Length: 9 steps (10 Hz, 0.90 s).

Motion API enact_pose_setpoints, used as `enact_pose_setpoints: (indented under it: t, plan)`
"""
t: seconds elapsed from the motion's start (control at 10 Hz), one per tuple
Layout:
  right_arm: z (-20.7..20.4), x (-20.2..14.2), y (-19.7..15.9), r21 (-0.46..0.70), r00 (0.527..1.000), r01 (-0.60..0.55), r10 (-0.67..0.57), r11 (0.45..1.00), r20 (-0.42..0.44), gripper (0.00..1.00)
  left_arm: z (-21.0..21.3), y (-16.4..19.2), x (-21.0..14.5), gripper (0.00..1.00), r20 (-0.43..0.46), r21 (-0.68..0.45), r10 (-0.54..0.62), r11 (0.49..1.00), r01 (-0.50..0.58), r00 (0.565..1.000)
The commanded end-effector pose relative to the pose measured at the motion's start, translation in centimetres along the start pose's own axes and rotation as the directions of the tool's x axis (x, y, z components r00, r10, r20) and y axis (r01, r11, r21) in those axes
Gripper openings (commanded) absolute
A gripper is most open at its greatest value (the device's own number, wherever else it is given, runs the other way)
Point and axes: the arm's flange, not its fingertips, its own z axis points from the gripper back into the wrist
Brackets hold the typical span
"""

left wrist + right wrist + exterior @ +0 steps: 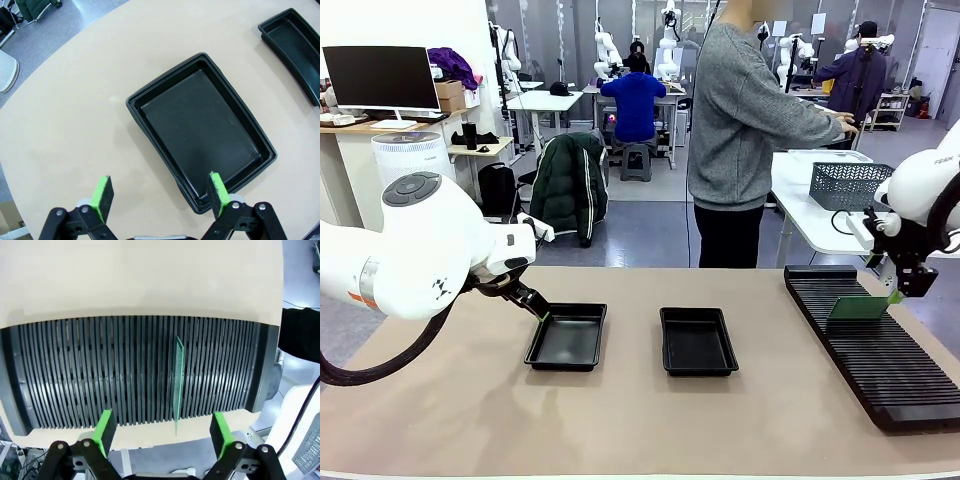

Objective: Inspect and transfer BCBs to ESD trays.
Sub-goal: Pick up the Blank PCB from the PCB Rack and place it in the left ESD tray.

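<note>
Right hand [161, 415] wide astride the BCB [179, 375] upright in the rack [75, 375]; thin, light, brittle, so we'd pinch its top edge.

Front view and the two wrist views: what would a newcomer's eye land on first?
A single green BCB stands on edge in the long black slotted rack at the right of the table, with the right gripper over it, jaws open to either side. Mid-table sit two empty black ESD trays, the left gripper hovering with jaws open at the left one's corner.
</note>
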Motion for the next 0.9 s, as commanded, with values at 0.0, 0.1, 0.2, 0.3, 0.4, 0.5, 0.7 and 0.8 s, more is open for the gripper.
enact_pose_setpoints:
  t: [0.0,0.1,0.2,0.3,0.4,0.5,0.7,0.8]
  plan:
    - [-1.9,-0.3,-0.4,-0.024,1.000,0.018,-0.018,1.000,-0.001,1.00,0.0,0.1,0.0,1.00,0.000,0.000,0.002,1.000,-0.002,1.000]
    - [-3.0,-0.5,-0.6,-0.012,1.000,0.018,-0.018,1.000,0.002,1.00,0.0,0.1,0.0,1.00,0.000,0.000,0.002,1.000,-0.002,1.000]
    - [-3.7,-0.7,-0.7,-0.017,1.000,0.015,-0.015,1.000,0.003,1.00,0.0,0.1,0.0,1.00,0.000,0.000,0.002,1.000,-0.002,1.000]
    - [-4.4,-0.8,-0.7,-0.030,1.000,0.015,-0.015,0.999,-0.001,1.00,0.0,0.1,0.0,1.00,0.000,0.000,0.002,1.000,-0.002,1.000]
    - [-5.1,-0.8,-0.8,-0.034,1.000,0.019,-0.019,0.999,0.002,1.00,0.0,0.1,0.0,1.00,0.000,0.000,0.002,1.000,-0.002,1.000]
    - [-5.7,-0.9,-0.9,-0.036,1.000,0.026,-0.026,0.999,0.004,1.00,0.0,0.1,0.0,1.00,0.000,0.000,0.002,1.000,-0.002,1.000]
    - [-6.4,-1.1,-0.9,-0.034,0.999,0.044,-0.044,0.998,0.011,1.00,0.0,0.1,0.0,1.00,0.000,0.000,0.002,1.000,-0.002,1.000]
    - [-6.7,-1.3,-0.8,-0.031,0.999,0.053,-0.053,0.998,0.013,1.00,0.0,0.1,0.0,1.00,0.000,0.000,0.002,1.000,-0.002,1.000]
